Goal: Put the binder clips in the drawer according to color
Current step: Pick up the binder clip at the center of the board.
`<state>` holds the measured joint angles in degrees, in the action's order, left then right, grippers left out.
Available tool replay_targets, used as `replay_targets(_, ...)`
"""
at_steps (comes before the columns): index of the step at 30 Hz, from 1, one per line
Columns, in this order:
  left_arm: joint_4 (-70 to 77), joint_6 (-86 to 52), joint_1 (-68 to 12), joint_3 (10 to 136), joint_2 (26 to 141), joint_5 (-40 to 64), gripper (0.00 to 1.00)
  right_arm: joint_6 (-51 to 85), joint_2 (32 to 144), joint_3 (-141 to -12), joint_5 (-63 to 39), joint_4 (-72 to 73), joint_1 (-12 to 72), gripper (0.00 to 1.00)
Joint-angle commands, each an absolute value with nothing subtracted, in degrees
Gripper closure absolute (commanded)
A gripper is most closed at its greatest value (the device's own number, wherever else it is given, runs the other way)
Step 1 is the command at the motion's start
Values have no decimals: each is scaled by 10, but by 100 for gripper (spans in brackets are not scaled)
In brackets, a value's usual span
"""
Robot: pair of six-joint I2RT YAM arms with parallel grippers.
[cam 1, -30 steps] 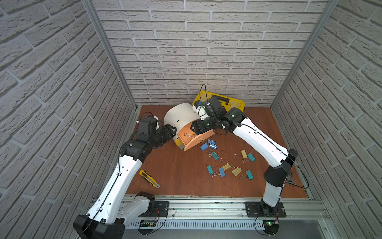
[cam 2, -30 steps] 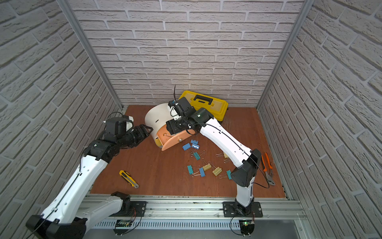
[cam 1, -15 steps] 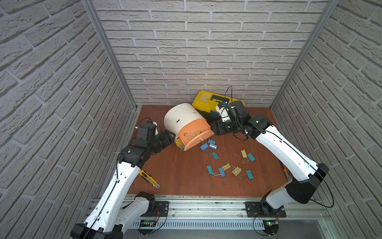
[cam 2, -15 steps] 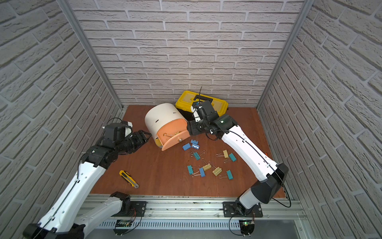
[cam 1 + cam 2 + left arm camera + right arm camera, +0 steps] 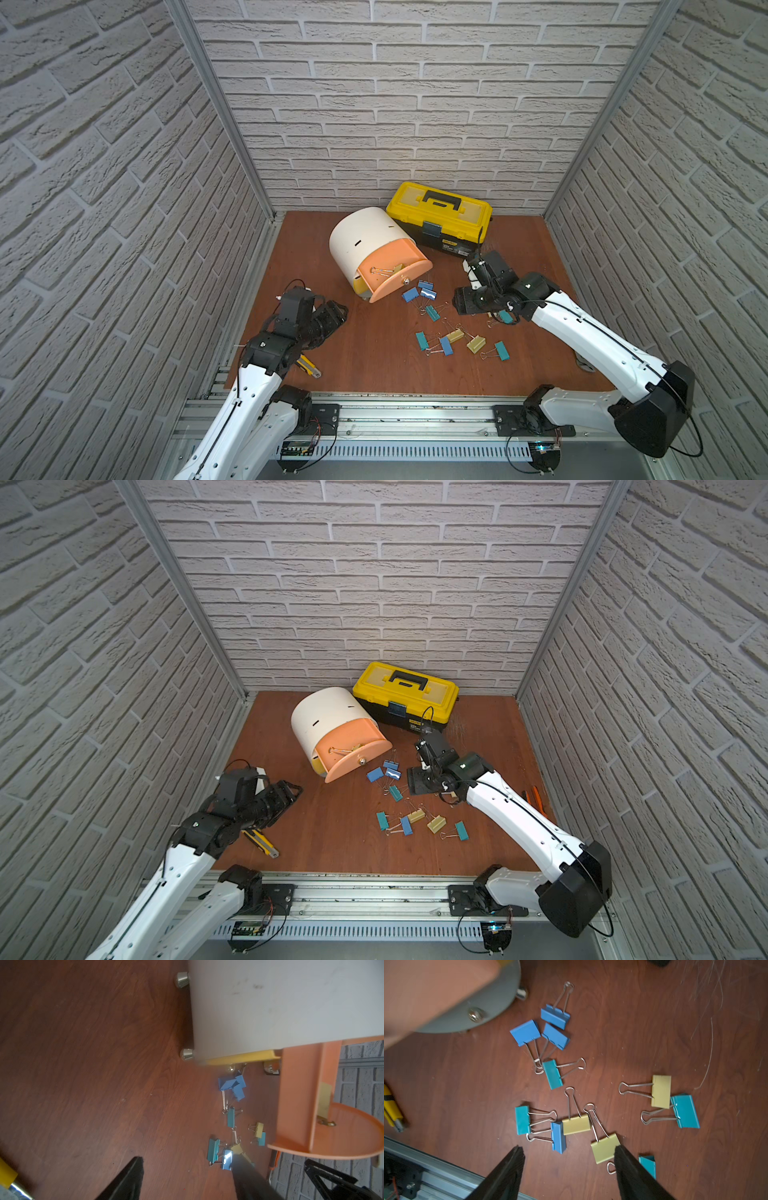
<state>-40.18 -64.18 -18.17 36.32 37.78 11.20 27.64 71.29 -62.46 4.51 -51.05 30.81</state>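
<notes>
The white drum-shaped drawer cabinet [image 5: 365, 237] lies tilted at the back, and its peach drawer [image 5: 399, 279] is pulled out. A pale yellow clip [image 5: 397, 268] lies inside that drawer. Several blue, teal and yellow binder clips [image 5: 445, 345] are scattered on the wooden floor in front. My right gripper [image 5: 462, 301] hovers open just right of the blue clips [image 5: 525, 1031], with nothing between its fingers; a yellow clip [image 5: 605, 1148] lies beside one fingertip. At the left, my left gripper [image 5: 337, 312] is open and empty, well away from the clips [image 5: 214, 1150].
A yellow-black toolbox [image 5: 440, 216] stands against the back wall behind the cabinet. A yellow utility knife [image 5: 308, 366] lies near the left arm. Orange-handled pliers [image 5: 535, 798] lie by the right wall. Brick walls close in three sides; a metal rail [image 5: 415, 411] runs along the front.
My right gripper has left the peach drawer and swung right and forward, down over the scattered clips. My left arm has drawn back from the cabinet toward the front left.
</notes>
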Motion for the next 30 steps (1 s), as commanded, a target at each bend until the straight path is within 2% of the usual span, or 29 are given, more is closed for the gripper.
replay_targets(1, -368, -691, -213, 321, 353, 90, 29, 303, 699, -567, 62, -478, 297, 27)
replay_targets(14, -360, -802, -384, 216, 282, -9, 29, 313, 758, -446, 48, -414, 282, 23)
replay_targets(30, -362, -796, -413, 235, 300, -20, 29, 276, 814, -426, 45, -359, 276, 22)
